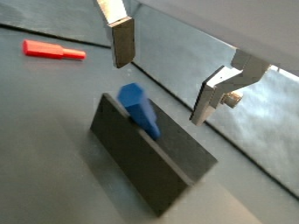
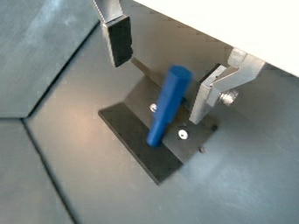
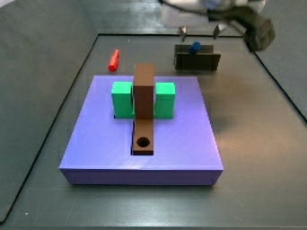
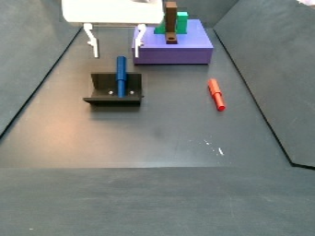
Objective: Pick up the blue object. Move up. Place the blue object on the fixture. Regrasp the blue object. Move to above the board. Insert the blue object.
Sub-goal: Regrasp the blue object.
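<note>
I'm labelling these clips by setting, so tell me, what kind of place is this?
Most likely a robot test bench for peg-insertion practice. A dark walled floor holds a purple board with a holed brown bar, a fixture propping a blue peg, and an open gripper above the peg.

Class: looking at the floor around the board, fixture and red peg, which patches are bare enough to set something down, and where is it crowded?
Free: the wide dark floor in front of the fixture and the red peg; also the strip between them. Crowded: the fixture, where the blue object leans and the open gripper hovers above, and the board top with green block and brown bar.
</note>
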